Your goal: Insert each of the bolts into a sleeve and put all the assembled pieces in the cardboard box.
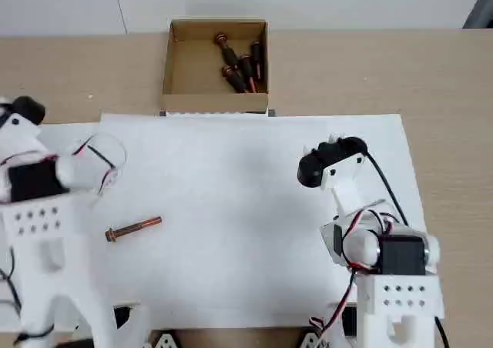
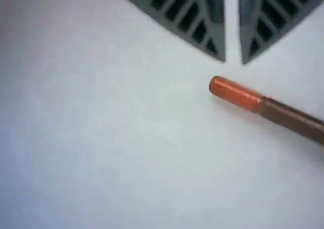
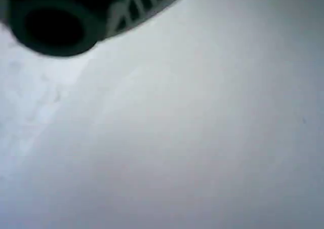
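A copper bolt (image 1: 134, 229) lies on the white sheet (image 1: 254, 209) at the left. In the left wrist view its threaded end (image 2: 236, 93) rests just under my left gripper (image 2: 233, 61), whose jaws stand a thin slit apart with nothing between them. In the high view the left gripper (image 1: 100, 162) hovers above and behind the bolt. My right gripper (image 1: 320, 162) is over the right half of the sheet, shut on a black sleeve (image 3: 53, 29) whose open bore shows beside a ribbed finger (image 3: 147, 6). The cardboard box (image 1: 176, 71) stands at the back.
Several assembled bolt-and-sleeve pieces (image 1: 240, 65) lie in the right part of the box. The white sheet covers the table between the two arm bases (image 1: 397, 294). Bare wooden table (image 1: 447, 78) lies beyond the sheet's edges.
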Controlling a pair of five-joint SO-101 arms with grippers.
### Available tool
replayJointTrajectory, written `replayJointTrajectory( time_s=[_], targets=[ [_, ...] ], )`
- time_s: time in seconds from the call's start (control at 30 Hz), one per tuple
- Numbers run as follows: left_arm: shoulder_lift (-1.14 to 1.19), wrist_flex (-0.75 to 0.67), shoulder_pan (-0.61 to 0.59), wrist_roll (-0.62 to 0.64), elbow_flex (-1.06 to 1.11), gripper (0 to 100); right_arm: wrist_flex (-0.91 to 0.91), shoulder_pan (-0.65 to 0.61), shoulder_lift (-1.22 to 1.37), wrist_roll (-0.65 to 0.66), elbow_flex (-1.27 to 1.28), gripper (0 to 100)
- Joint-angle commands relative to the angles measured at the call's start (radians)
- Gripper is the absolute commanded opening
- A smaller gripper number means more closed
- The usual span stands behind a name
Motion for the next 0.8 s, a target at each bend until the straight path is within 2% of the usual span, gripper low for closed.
replayJointTrajectory(
  time_s=[0.0,0.4,0.77],
  targets=[
    [0.087,0.020,-0.002,0.157,-0.007,1,-0.031,0.015,-0.015,-0.009,-0.002,0.3],
    [0.387,0.020,-0.094,0.158,-0.002,1,-0.038,0.036,-0.015,-0.009,-0.002,0.3],
    [0.509,0.020,-0.087,0.095,-0.001,1,-0.045,0.036,-0.015,-0.008,0.000,0.3]
  ],
)
